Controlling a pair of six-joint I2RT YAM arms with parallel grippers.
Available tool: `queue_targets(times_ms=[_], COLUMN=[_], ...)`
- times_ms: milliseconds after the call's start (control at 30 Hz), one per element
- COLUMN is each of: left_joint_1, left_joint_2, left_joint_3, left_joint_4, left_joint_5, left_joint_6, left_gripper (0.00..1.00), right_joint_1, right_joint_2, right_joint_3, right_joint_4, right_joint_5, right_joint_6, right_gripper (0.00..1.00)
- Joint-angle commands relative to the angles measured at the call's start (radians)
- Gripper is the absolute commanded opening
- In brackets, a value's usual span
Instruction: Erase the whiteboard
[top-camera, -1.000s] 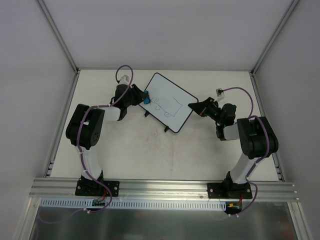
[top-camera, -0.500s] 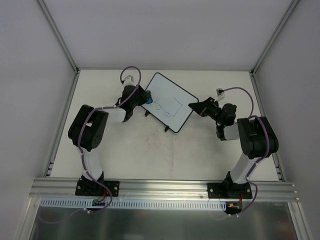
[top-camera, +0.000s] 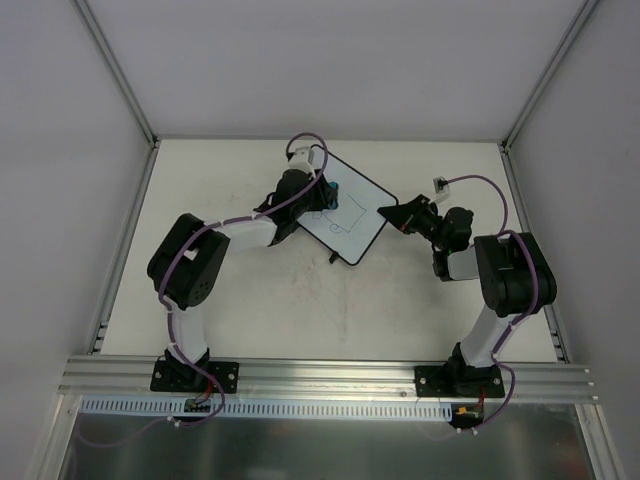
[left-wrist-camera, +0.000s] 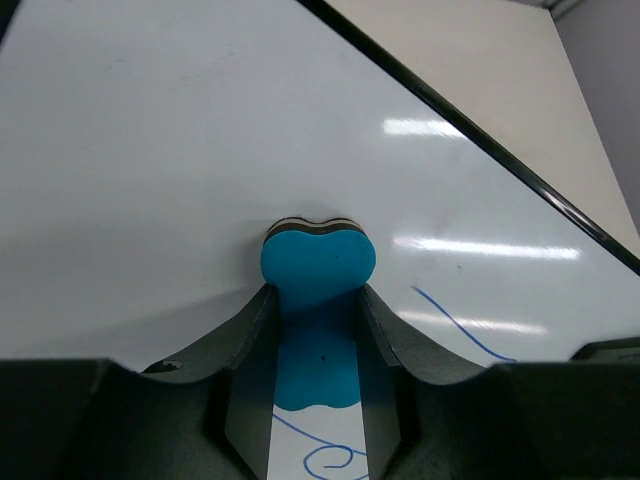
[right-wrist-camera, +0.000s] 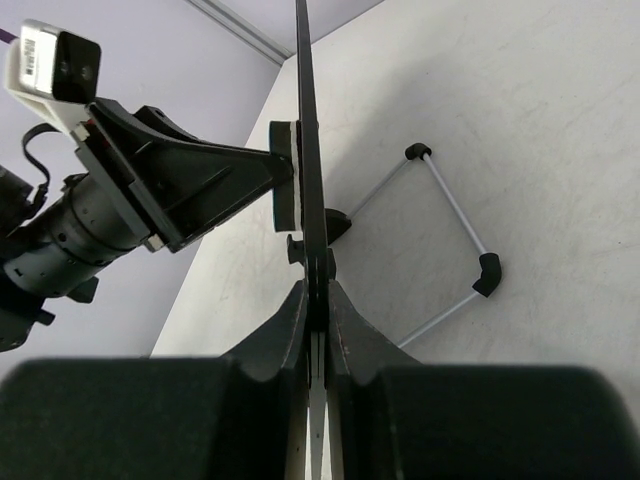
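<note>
The whiteboard (top-camera: 352, 215) is a white board with a thin black rim, standing tilted at the table's back middle. Blue scribbles (left-wrist-camera: 465, 325) remain on its face. My left gripper (top-camera: 326, 190) is shut on a blue-and-black eraser (left-wrist-camera: 318, 262) and presses it against the board's face (left-wrist-camera: 150, 180). My right gripper (top-camera: 388, 212) is shut on the board's right edge, seen edge-on in the right wrist view (right-wrist-camera: 306, 150). The eraser also shows in the right wrist view (right-wrist-camera: 284, 190), pressed to the board's left side.
The board's wire stand with black feet (right-wrist-camera: 452, 225) rests on the table behind it. Grey walls and metal frame posts (top-camera: 120, 75) enclose the table on three sides. The arm bases sit on a rail (top-camera: 320, 372) at the near edge.
My left gripper has slid the eraser rightward across the board, from its left edge towards the upper middle. Part of the blue drawing is gone. The right arm has not moved.
</note>
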Motion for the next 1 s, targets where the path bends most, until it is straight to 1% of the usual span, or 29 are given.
queue_targets(times_ms=[0,133,267,367,533,667,800,833,867,900,967], left_joint_1=[-0.080,-0.137,-0.214,-0.257,-0.263,-0.258,-0.225,-0.211,-0.196,-0.157,-0.119], left_joint_2=[0.042,0.058,0.073,0.084,0.107,0.101,0.093,0.095,0.096,0.101,0.107], left_joint_3=[0.039,0.103,0.164,0.186,0.191,0.175,0.148,0.143,0.131,0.113,0.094], left_joint_4=[-0.152,-0.190,-0.250,-0.270,-0.270,-0.270,-0.270,-0.271,-0.271,-0.271,-0.268], left_joint_5=[0.116,0.076,-0.009,-0.053,-0.016,-0.094,-0.096,-0.093,-0.080,-0.060,-0.005], left_joint_6=[0.105,0.186,0.327,0.358,0.318,0.283,0.233,0.210,0.149,0.116,0.023], left_gripper=[0.00,0.00,0.00,0.00,0.00,0.00,0.00,0.00,0.00,0.00,0.00], right_joint_1=[0.017,0.017,0.017,0.017,0.017,0.017,0.017,0.017,0.017,0.018,0.017], right_joint_2=[0.013,0.013,0.012,0.013,0.015,0.012,0.012,0.012,0.010,0.012,0.012], right_joint_3=[0.033,0.031,0.031,0.033,0.034,0.030,0.031,0.031,0.031,0.031,0.030], right_joint_4=[0.016,0.016,0.016,0.015,0.016,0.016,0.018,0.016,0.016,0.016,0.018], right_joint_5=[-0.009,-0.009,-0.009,-0.009,-0.009,-0.008,-0.008,-0.006,-0.006,-0.008,-0.008], right_joint_6=[-0.054,-0.056,-0.054,-0.056,-0.054,-0.056,-0.054,-0.054,-0.056,-0.056,-0.056], right_gripper=[0.08,0.08,0.08,0.08,0.08,0.08,0.07,0.07,0.07,0.07,0.07])
